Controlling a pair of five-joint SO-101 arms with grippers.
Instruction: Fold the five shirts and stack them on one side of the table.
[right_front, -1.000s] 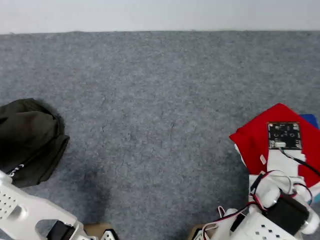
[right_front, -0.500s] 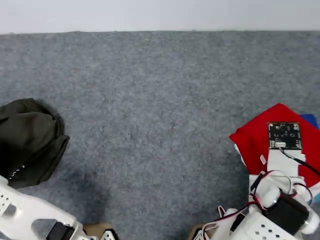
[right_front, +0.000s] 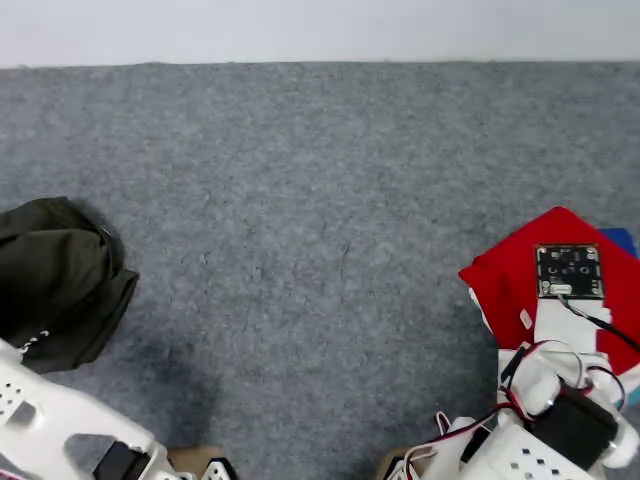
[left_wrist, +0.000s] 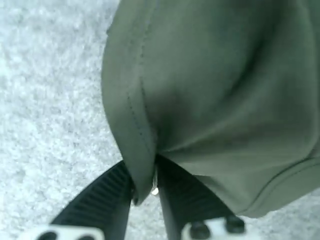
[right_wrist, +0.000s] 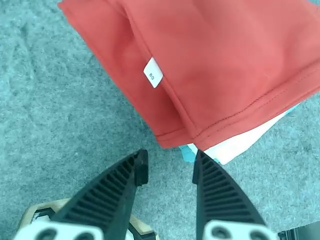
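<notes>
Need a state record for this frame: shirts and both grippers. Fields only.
table: grey, felt-like surface
dark green shirt: bunched up at the left of the high view, not folded
red shirt: folded, at the right of the high view, topmost there
white shirt: under the red shirt
blue edge: peeks out beside the red shirt
left gripper: shut on a fold of the dark green shirt
right gripper: open, holding nothing, over the table just off the red shirt's hem
</notes>
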